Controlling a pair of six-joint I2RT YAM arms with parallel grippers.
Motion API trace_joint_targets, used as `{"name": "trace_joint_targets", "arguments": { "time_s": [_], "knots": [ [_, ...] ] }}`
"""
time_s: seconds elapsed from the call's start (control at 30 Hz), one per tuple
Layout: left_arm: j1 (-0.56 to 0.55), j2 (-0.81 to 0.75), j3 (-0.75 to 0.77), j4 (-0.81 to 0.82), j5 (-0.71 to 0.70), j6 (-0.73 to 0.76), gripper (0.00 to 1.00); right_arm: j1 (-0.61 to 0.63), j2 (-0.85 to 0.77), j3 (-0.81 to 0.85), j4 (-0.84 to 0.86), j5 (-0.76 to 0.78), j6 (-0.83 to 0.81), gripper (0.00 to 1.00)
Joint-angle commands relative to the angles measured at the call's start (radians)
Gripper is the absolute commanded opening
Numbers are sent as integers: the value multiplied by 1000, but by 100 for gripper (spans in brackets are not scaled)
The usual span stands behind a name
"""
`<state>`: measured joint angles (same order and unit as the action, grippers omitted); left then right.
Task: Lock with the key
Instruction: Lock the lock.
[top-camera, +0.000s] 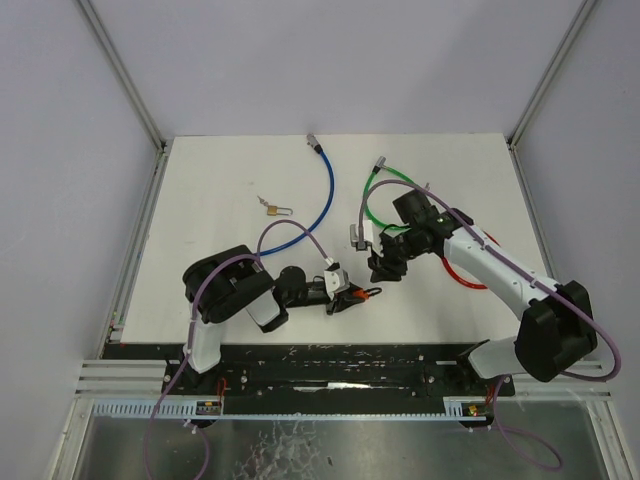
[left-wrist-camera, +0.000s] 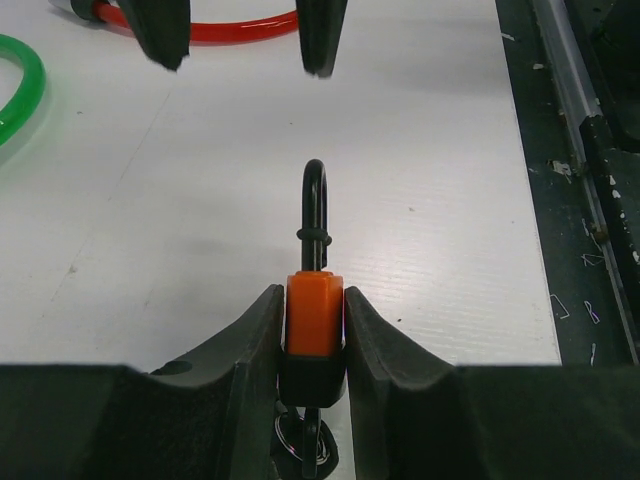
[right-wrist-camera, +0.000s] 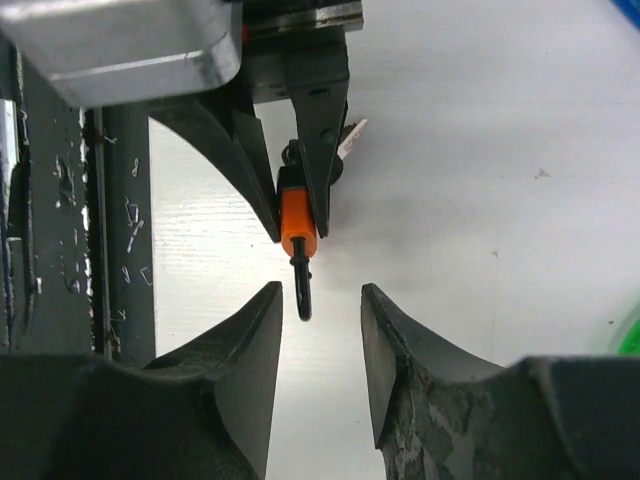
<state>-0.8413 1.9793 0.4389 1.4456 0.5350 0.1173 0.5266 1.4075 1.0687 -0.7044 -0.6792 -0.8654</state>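
Note:
An orange padlock (left-wrist-camera: 314, 315) with a black shackle (left-wrist-camera: 315, 210) is clamped by its body in my left gripper (left-wrist-camera: 314, 310), low over the white table. A key on a ring (left-wrist-camera: 305, 440) hangs at the lock's underside, between the fingers. From above, the lock (top-camera: 365, 294) juts right out of the left gripper (top-camera: 345, 292). My right gripper (top-camera: 385, 268) faces it from the right. In the right wrist view the right gripper (right-wrist-camera: 320, 300) stands open, and the shackle tip (right-wrist-camera: 303, 295) sits just at its mouth, touching neither finger. The key (right-wrist-camera: 352, 138) peeks out behind the lock (right-wrist-camera: 297, 222).
A small brass padlock (top-camera: 275, 209) lies at the back left. A blue cable (top-camera: 318, 190), a green cable (top-camera: 385, 195) and a red cable (top-camera: 465, 278) curve across the table. The black front rail (left-wrist-camera: 590, 150) borders the near table edge.

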Motion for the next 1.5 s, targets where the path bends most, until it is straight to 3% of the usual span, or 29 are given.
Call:
{"name": "trace_joint_targets", "arguments": {
  "time_s": [0.0, 0.17, 0.53, 0.97, 1.13, 1.47],
  "knots": [
    [11, -6, 5, 61, 26, 3, 0, -25, -46, -29, -54, -38, -168, 46],
    [17, 3, 3, 81, 29, -10, 0, -34, -48, -152, 26, -27, -324, 50],
    [18, 0, 2, 92, 39, -16, 0, -35, 31, -209, 169, -2, -285, 43],
    [21, -13, 1, 90, 27, -30, 1, -34, 46, -109, 50, -37, -262, 3],
    [20, -44, 25, -25, 38, -12, 12, -30, -5, -71, -4, -77, -233, 0],
    [19, -133, 14, -143, 32, 11, 52, 8, -22, -45, -44, -13, -225, 0]
  ]
}}
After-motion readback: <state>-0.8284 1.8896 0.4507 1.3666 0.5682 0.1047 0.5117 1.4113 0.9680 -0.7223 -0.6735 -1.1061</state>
